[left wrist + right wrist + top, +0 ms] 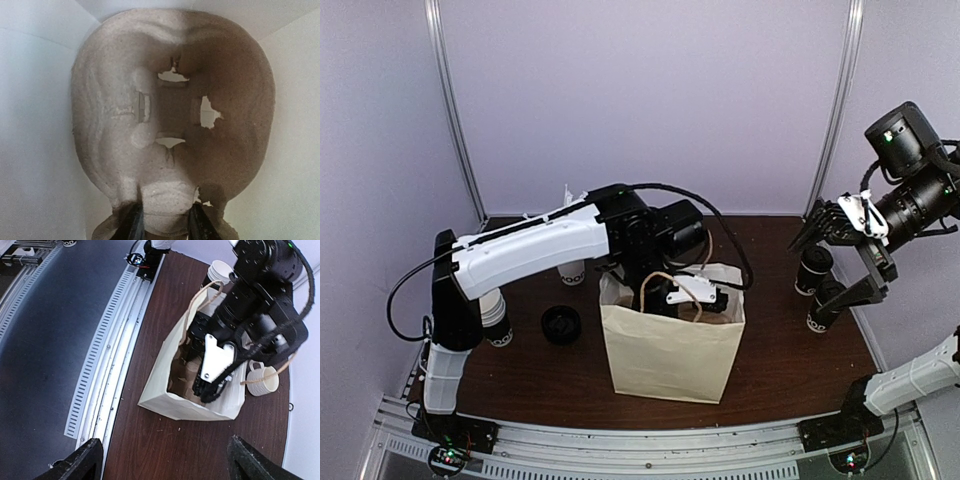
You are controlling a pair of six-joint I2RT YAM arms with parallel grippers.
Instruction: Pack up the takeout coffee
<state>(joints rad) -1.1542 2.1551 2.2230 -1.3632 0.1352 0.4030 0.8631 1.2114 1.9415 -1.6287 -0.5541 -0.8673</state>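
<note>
The two black cups (813, 270) are seen standing upright, close together, at the far right of the table (770, 370), outside the paper bag (670, 350) and well apart from it. Above them the right gripper (838, 258) is held in the air with its fingers spread wide and nothing between them; its wrist view is aimed across at the bag. Inside the bag a pulp carrier (110, 115) is shown by the left wrist view, with the left gripper (165, 227) clamped on the carrier's near edge. The step in hand is judged to be the seating of that carrier, so packing of the cups has not begun. The carrier should be lowered level until it is borne by the bag's floor, with its wells left facing up. Only then should the fingers be parted and the arm lifted straight out, so that neither the carrier nor the bag's rim is dragged along. A cream mug (262, 380) and a loose black lid (561, 323) should be left alone.
</note>
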